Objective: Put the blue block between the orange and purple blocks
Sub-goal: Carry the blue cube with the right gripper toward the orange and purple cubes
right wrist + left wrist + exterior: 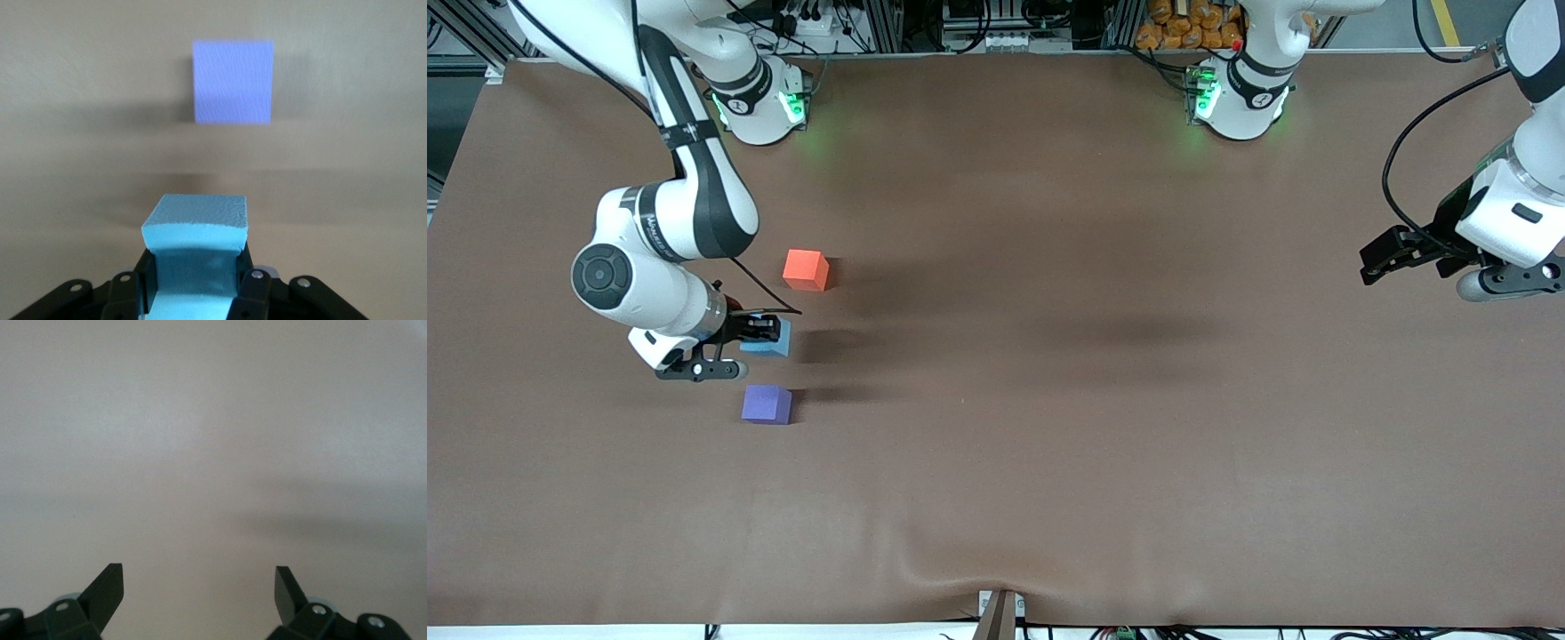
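Observation:
My right gripper (760, 331) is shut on the blue block (771, 341), low over the table between the orange block (806, 269) and the purple block (767, 404). The blue block does not rest on the table. In the right wrist view the blue block (195, 217) sits squeezed between my right gripper's (195, 261) fingers, with the purple block (233, 81) apart from it on the table. My left gripper (1371, 265) is open and empty, and waits over the left arm's end of the table. It also shows in the left wrist view (199, 579), over bare cloth.
A brown cloth (1049, 400) covers the table, with a raised wrinkle (951, 569) near the edge nearest the front camera. Both arm bases stand along the edge farthest from that camera.

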{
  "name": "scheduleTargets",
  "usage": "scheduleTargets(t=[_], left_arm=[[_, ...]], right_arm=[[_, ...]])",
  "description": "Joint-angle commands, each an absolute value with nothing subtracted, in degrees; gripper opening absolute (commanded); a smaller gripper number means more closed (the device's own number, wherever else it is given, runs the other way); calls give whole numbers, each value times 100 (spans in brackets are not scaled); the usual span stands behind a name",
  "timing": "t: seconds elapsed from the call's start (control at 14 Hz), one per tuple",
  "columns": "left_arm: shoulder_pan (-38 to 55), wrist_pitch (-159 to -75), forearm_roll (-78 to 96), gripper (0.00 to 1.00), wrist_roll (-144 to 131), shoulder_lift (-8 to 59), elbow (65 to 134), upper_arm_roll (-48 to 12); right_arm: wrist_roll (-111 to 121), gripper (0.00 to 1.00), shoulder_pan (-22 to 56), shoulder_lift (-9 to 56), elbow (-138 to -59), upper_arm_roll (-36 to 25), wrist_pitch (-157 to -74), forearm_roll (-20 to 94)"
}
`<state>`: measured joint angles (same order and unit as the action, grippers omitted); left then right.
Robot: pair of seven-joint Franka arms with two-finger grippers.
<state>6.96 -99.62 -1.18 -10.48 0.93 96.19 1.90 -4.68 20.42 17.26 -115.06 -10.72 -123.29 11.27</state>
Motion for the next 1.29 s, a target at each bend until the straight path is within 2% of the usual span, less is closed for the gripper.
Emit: scheduleTargets(t=[0.0, 0.79, 0.86, 0.93, 1.21], left_arm=[[686, -10028, -35, 100, -932, 97, 9633, 185], [686, -10037, -35, 100, -932, 132, 9633, 176], [686, -10037, -35, 100, -932, 132, 9633, 176], [686, -10037, -35, 100, -932, 141, 9624, 176], [677, -10046, -26, 100, -932, 132, 9633, 176]], right_arm=[[-457, 0, 1969, 1626, -11830, -941, -12454, 1414], [-457, 0, 1925, 2417, -11698, -940, -12902, 1529], [-440, 47, 1925, 2426, -11698, -940, -12911, 1529], [-448, 99, 1934, 2461, -11690, -940, -12920, 1529], [-448, 100, 1916, 2479, -11584, -949, -12850, 1521]])
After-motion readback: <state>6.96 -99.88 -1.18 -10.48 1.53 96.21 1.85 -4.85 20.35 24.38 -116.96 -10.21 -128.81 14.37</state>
